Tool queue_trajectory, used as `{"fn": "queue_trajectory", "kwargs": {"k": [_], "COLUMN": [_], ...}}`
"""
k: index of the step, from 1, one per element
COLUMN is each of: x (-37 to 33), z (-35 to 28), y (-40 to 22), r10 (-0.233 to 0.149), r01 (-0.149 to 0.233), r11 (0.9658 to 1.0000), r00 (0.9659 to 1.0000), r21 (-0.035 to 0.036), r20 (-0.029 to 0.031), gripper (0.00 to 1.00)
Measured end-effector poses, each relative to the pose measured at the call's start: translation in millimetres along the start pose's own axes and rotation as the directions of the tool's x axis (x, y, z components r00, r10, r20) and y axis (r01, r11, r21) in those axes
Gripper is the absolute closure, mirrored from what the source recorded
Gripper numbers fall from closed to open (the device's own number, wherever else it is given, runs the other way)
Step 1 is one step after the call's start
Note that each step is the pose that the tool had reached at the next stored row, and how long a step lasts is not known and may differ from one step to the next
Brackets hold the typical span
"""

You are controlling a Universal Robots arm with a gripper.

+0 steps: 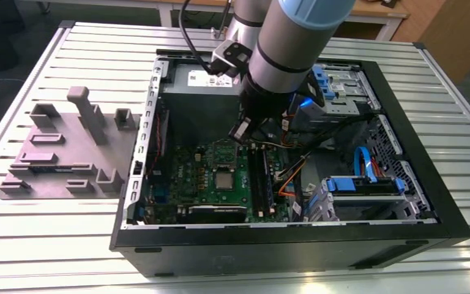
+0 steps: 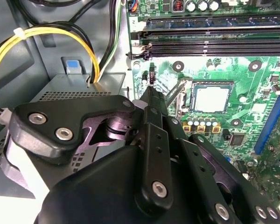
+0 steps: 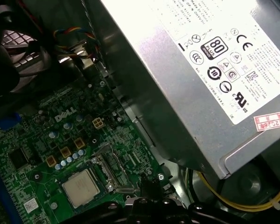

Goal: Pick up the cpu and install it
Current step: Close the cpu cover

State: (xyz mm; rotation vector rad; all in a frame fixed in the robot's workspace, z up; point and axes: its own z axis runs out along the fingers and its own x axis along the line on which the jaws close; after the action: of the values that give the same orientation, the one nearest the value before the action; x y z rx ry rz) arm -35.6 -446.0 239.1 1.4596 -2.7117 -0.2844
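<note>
The cpu is a small silver-grey square lying flat in the socket on the green motherboard, inside the open computer case. Both wrist views show the cpu with its metal top bare. My gripper hangs above the board, off to one side of the socket, towards the grey power supply. Its black fingers come together at a narrow tip and hold nothing. That tip is close to the socket's metal lever but apart from the cpu.
The grey power supply with a white label stands close beside the gripper, with yellow cables next to it. Black memory slots run past the socket. Blue drive brackets fill the case's right. A grey fixture block sits on the table.
</note>
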Motion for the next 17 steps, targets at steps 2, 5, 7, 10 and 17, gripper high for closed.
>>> {"fn": "queue_trajectory", "kwargs": {"k": [2,5,7,10,17], "x": [0.1,0.3,0.5,0.5,0.5], "z": [-0.8,-1.7,-2.6,-4.3,-5.7], "y": [0.3,0.9,1.3,1.8,2.3], "r10": [-0.003,-0.007,-0.01,-0.014,-0.029], "r01": [0.003,0.007,0.01,0.014,0.029], "r11": [1.0,1.0,1.0,0.9999,0.9996], "r00": [1.0,1.0,1.0,0.9999,0.9996], "r21": [-0.0002,-0.0004,-0.0004,-0.0007,-0.0015], "r20": [-0.0006,-0.0012,-0.0021,-0.0027,-0.0052], "gripper": [0.9,0.9,0.9,0.9,0.9]}}
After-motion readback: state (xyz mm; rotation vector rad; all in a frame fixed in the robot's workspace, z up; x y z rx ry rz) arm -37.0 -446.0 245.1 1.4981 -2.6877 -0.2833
